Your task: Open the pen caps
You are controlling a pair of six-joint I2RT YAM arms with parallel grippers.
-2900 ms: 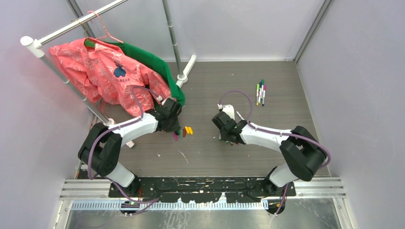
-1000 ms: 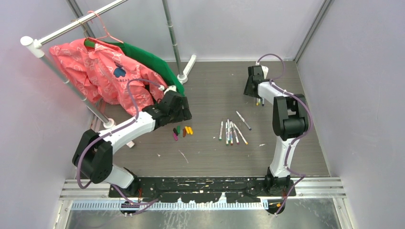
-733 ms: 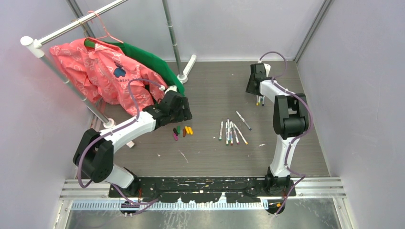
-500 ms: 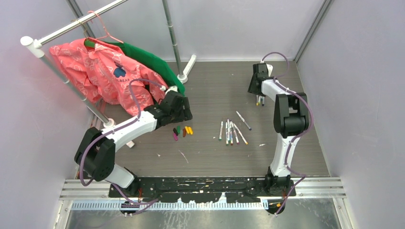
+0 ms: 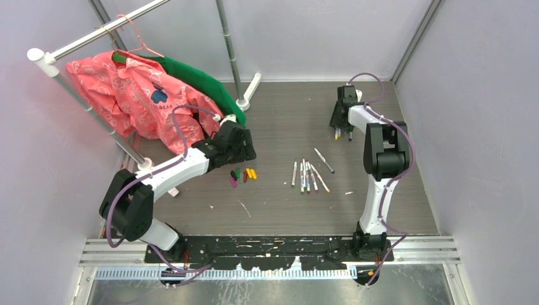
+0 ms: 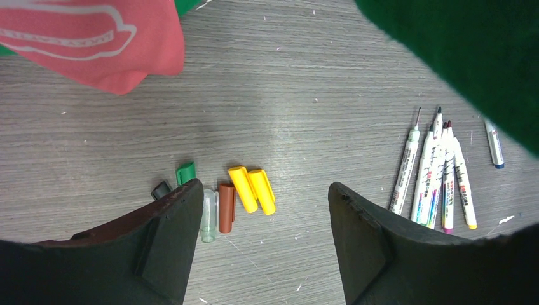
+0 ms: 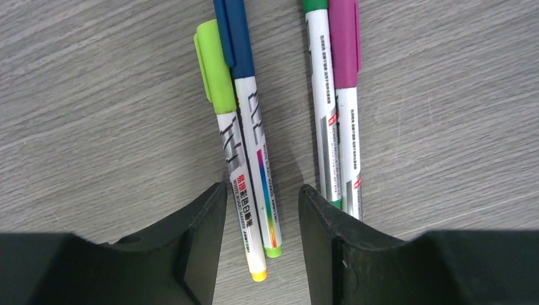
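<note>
Yellow, brown and green caps lie pulled off beneath the left gripper, spread and empty, near bare pens. Four capped pens are left; the right gripper straddles two, unclenched.

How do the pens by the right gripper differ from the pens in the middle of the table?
The capped pens by the right gripper have their caps on; the middle pens show bare tips. The capped pens are four, in two tight pairs; the middle pens are more, fanned loosely with one apart. Both are thin white-barrelled markers lying flat on the table.
</note>
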